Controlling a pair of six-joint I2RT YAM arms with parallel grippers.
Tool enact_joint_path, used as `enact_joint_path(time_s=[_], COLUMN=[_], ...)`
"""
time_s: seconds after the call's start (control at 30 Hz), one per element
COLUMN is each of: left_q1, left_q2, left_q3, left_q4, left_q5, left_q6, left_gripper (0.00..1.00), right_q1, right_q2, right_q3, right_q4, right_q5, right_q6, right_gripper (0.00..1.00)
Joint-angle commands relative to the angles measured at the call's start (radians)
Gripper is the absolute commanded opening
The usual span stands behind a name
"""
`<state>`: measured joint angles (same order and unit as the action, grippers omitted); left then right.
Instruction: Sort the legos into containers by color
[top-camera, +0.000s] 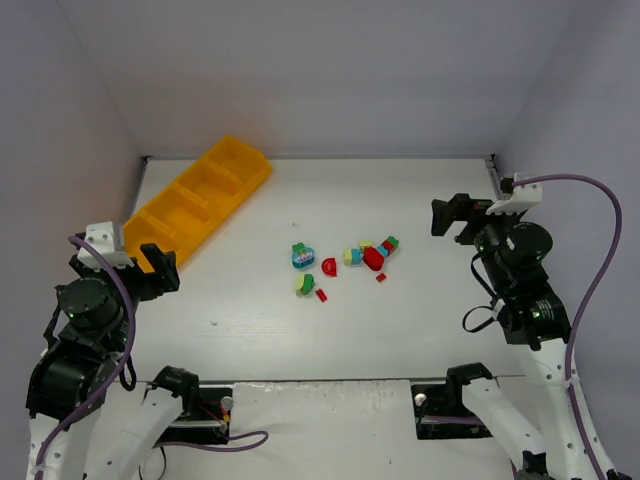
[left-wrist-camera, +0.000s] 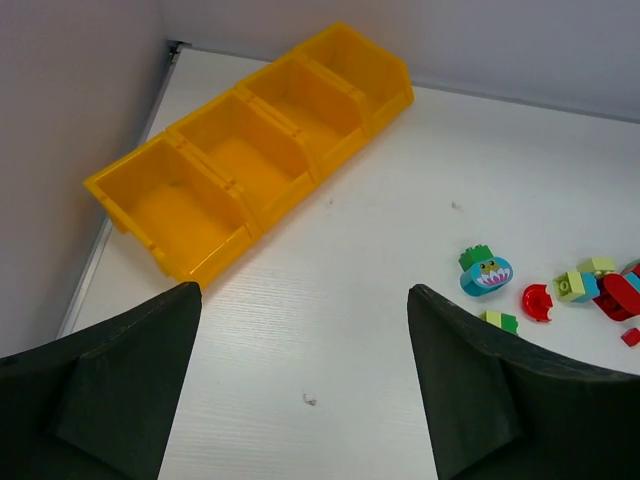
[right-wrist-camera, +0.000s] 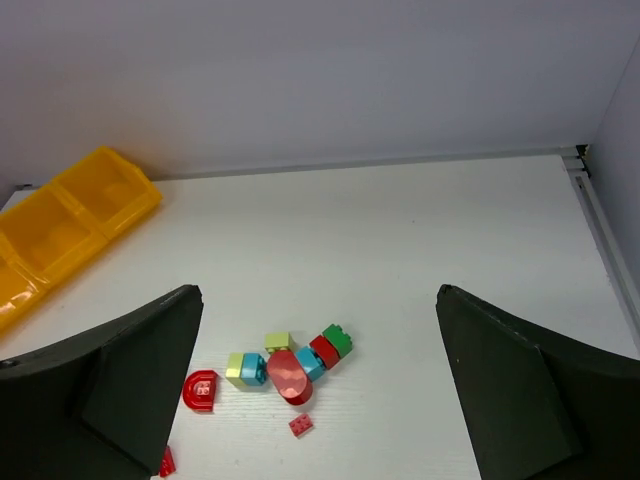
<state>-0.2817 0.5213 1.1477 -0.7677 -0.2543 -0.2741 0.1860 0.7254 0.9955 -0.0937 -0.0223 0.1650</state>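
One four-compartment tray (top-camera: 200, 195) lies along the far-left edge of the worktop (top-camera: 420, 330), the legos (top-camera: 372, 258) sit clustered mid-worktop, well apart from every edge, and the left gripper (left-wrist-camera: 303, 292) and right gripper (right-wrist-camera: 318, 292) hover with jaws spread wide, holding nothing.

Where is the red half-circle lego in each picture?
Top external: the red half-round brick lies just below the picture's middle.
Left wrist: the red half-round brick is at the right, a little below mid-height.
Right wrist: the red half-round brick is at the lower left.
Shared landmark: the orange-yellow tray, up and to the left of the brick in every view.
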Motion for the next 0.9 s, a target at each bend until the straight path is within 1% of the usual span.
enact_joint_path(time_s=[0.0, 0.13, 0.17, 0.37, 0.4, 0.5, 0.53, 0.57, 0.6, 0.63, 0.67, 0.7, 0.73, 0.77, 0.8, 0.83, 0.87], left_q1=[-0.005, -0.005, -0.005, -0.004, -0.005, -0.005, -0.004, -0.005, -0.005, -0.005, -0.004, -0.005, -0.005, -0.004, -0.004, -0.005, -0.004], left_q2=[0.017, 0.043, 0.063, 0.121, 0.137, 0.166, 0.174, 0.18, 0.199, 0.207, 0.216, 0.236, 0.244, 0.252, 0.262, 0.267, 0.27], left_q3=[-0.002, 0.009, 0.018, 0.03, 0.03, 0.027, 0.024, 0.023, 0.023, 0.023, 0.027, 0.029, 0.032, 0.037, 0.038, 0.037, 0.032], left_q4=[0.028, 0.016, 0.01, 0.013, 0.021, 0.028, 0.031, 0.033, 0.033, 0.034, 0.033, 0.028, 0.024, 0.019, 0.013, 0.01, 0.01], left_q5=[0.029, 0.05, 0.094, 0.135, 0.141, 0.159, 0.167, 0.171, 0.174, 0.178, 0.179, 0.181, 0.185, 0.194, 0.197, 0.202, 0.214], left_q6=[-0.017, -0.023, -0.027, -0.043, -0.048, -0.06, -0.065, -0.074, -0.079, -0.082, -0.092, -0.097, -0.1, -0.103, -0.115, -0.122, -0.131], left_gripper=[0.77, 0.77, 0.77, 0.77, 0.77, 0.77, 0.77, 0.77, 0.77, 0.77, 0.77, 0.77, 0.77, 0.77, 0.77, 0.77, 0.77], right_q1=[0.006, 0.007, 0.007, 0.006, 0.007, 0.007, 0.009, 0.013, 0.024, 0.059, 0.084, 0.149, 0.188, 0.229, 0.268, 0.327, 0.346], right_q2=[0.006, 0.038, 0.069, 0.167, 0.19, 0.245, 0.294, 0.324, 0.351, 0.414, 0.446, 0.507, 0.532, 0.561, 0.619, 0.649, 0.684], right_q3=[0.003, -0.001, 0.003, 0.02, 0.019, 0.037, 0.045, 0.048, 0.051, 0.06, 0.068, 0.084, 0.094, 0.104, 0.117, 0.146, 0.163], right_q4=[0.078, 0.062, 0.049, -0.001, 0.002, 0.005, 0.005, 0.017, 0.028, 0.031, 0.04, 0.046, 0.051, 0.061, 0.064, 0.069, 0.072], right_q5=[0.016, 0.002, -0.005, -0.028, -0.092, -0.174, -0.241, -0.276, -0.306, -0.326, -0.324, -0.309, -0.282, -0.202, -0.161, -0.128, -0.096], right_q6=[0.034, 0.077, 0.121, 0.188, 0.183, 0.192, 0.202, 0.206, 0.211, 0.223, 0.228, 0.225, 0.217, 0.205, 0.193, 0.176, 0.173], right_gripper=[1.0, 1.0, 1.0, 1.0, 1.0, 1.0, 1.0, 1.0, 1.0, 1.0, 1.0, 0.97, 0.8, 0.7, 0.63, 0.57, 0.59])
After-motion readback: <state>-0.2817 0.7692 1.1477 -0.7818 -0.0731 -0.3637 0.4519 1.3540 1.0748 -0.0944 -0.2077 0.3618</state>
